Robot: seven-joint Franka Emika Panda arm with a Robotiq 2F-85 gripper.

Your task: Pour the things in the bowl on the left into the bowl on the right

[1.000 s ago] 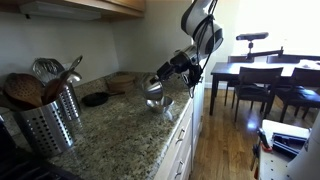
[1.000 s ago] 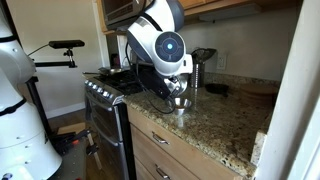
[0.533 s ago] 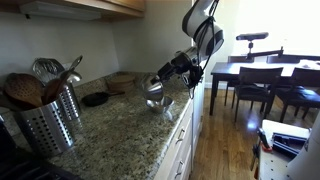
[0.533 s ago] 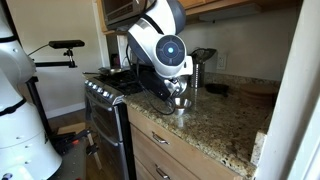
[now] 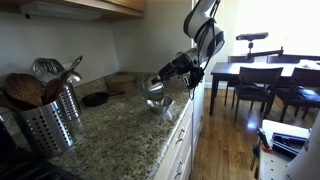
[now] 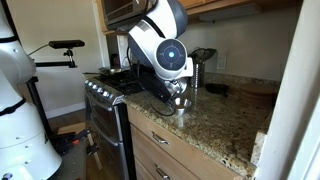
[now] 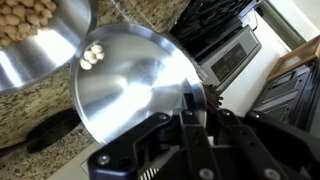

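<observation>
The tool clenches the rim of the tilted shiny steel bowl, few pale beans inside

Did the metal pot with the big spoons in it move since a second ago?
No. The metal pot stands in the same spot on the counter, just as close to the wall behind it.

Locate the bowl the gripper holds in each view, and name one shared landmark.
In an exterior view: held bowl, centre, tilted above the granite counter.
In an exterior view: held bowl, centre, below the arm.
Wrist view: held bowl fills the middle.
Shared landmark: the granite counter.
</observation>
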